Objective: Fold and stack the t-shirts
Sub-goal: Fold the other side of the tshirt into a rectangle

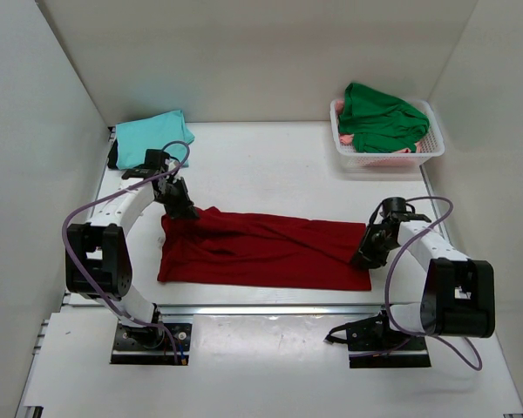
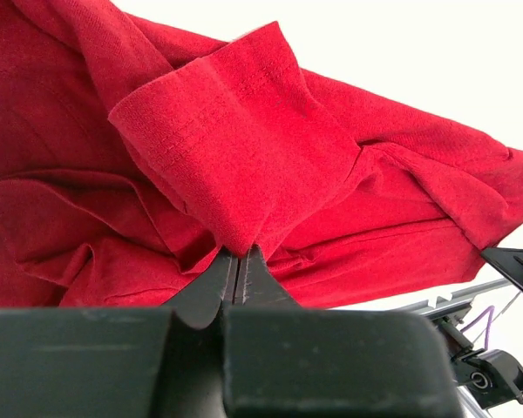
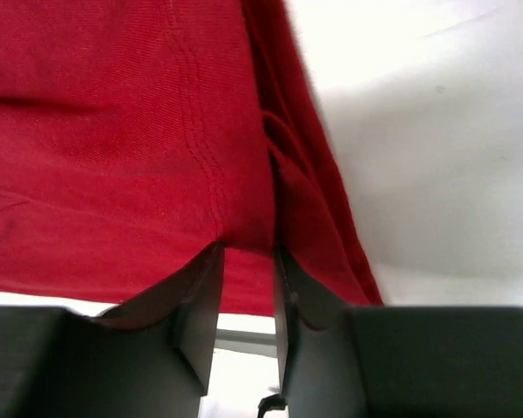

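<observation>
**Overhead view.** The dark red t-shirt (image 1: 261,248) lay spread across the tabletop (image 1: 270,165) between my arms. My left end effector (image 1: 185,212) was at its far left corner and my right end effector (image 1: 363,259) at its right edge. Only this view showed the light teal t-shirt (image 1: 152,135) at far left and the bright green t-shirt (image 1: 379,117) in the basket (image 1: 431,150).

**Wrist views.** These alone revealed grip. My left fingers (image 2: 211,283) were pressed together, pinching a red fold. My right fingers (image 3: 200,287) stood apart, the hem at their tips.
</observation>
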### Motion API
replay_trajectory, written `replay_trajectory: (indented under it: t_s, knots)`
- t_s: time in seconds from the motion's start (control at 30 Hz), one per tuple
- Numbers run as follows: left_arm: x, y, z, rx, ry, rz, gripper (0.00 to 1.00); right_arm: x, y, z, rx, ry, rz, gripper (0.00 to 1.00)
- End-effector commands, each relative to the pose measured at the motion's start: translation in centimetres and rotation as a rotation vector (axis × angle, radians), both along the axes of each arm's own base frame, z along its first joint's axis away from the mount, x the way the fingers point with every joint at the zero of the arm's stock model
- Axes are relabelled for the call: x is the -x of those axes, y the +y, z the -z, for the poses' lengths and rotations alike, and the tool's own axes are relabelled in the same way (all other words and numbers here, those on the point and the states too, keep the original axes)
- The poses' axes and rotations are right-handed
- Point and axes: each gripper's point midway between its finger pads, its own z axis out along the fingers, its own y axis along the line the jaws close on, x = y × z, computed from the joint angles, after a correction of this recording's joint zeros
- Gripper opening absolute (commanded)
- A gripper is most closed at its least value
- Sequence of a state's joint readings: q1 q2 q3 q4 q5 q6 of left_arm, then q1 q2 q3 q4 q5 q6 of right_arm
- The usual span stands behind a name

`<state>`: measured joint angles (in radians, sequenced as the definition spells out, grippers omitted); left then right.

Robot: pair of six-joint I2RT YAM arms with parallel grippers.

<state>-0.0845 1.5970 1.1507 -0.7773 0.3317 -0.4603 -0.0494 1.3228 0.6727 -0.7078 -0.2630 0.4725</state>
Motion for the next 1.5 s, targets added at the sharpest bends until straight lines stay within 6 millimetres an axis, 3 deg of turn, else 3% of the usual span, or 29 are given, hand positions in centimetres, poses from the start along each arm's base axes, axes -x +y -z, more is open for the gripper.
replay_trajectory:
  t_s: [0.0, 0.03, 0.07, 0.17, 0.37, 0.43, 0.47, 0.53, 0.63, 0.93, 1.17, 1.23, 1.47]
  knots:
    - [-0.3, -0.6, -1.3, 0.027, -0.048, 0.011, 0.00, -1.3, 0.7, -0.2, -0.029, -0.051, -0.002, 0.22]
    - [-0.4, -0.5, -1.4, 0.028, -0.053, 0.010, 0.00, -1.5, 0.9, -0.3, -0.040, -0.061, -0.011, 0.17]
    - [-0.5, -0.6, -1.3, 0.029, -0.051, 0.012, 0.00, -1.9, 0.7, -0.5, -0.044, -0.071, -0.006, 0.00]
    - [-1.0, -0.1, -1.6, 0.029, -0.061, -0.003, 0.00, -3.3, 0.5, -1.9, -0.041, -0.091, -0.009, 0.00]
    - [-5.6, 1.8, -4.4, 0.004, -0.143, -0.049, 0.00, -10.0, -1.2, -7.2, -0.019, -0.241, 0.002, 0.00]
    - [-7.5, 2.0, -6.0, 0.007, -0.190, -0.051, 0.00, -11.8, -1.6, -7.9, -0.006, -0.262, -0.004, 0.00]
    - [-7.7, 1.9, -5.7, 0.010, -0.178, -0.047, 0.00, -12.7, -1.7, -8.7, -0.007, -0.286, -0.003, 0.00]
    - [-9.0, 1.8, -7.2, 0.017, -0.228, -0.045, 0.00, -13.9, -2.3, -8.7, -0.007, -0.289, 0.010, 0.00]
    - [-9.9, 1.1, -7.8, 0.034, -0.258, -0.021, 0.00, -15.5, -2.8, -9.1, -0.003, -0.314, 0.016, 0.00]
    - [-8.8, 0.4, -6.1, 0.066, -0.240, 0.002, 0.00, -19.5, -5.0, -9.0, 0.014, -0.369, 0.043, 0.00]
    - [-8.6, 0.2, -5.5, 0.068, -0.234, 0.000, 0.00, -25.1, -6.0, -12.4, 0.029, -0.482, 0.023, 0.00]
    - [-8.6, 0.1, -5.3, 0.070, -0.229, 0.001, 0.00, -26.2, -6.0, -12.5, 0.029, -0.493, 0.014, 0.00]
    - [-7.9, -0.1, -4.4, 0.072, -0.209, 0.005, 0.00, -27.4, -5.9, -12.1, 0.012, -0.495, -0.005, 0.00]
